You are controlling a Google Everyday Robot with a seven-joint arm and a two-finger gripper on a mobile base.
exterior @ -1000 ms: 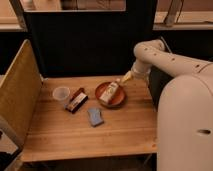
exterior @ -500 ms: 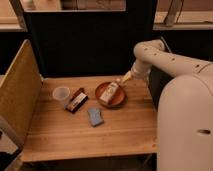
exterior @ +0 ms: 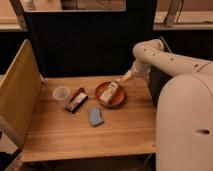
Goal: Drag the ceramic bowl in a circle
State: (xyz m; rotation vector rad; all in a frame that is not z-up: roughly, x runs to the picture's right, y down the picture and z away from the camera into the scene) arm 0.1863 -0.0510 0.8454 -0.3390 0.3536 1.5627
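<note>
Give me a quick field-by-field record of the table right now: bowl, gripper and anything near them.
bowl: reddish-brown bowl on the wooden table, right of centre, toward the back
gripper: gripper angled down into the bowl from the back right
cup: white cup left of the bowl, apart from it
dark packet: dark packet lying between cup and bowl
blue pad: blue pad in front of the bowl, apart from it
left edge: yellow panel standing along it
</note>
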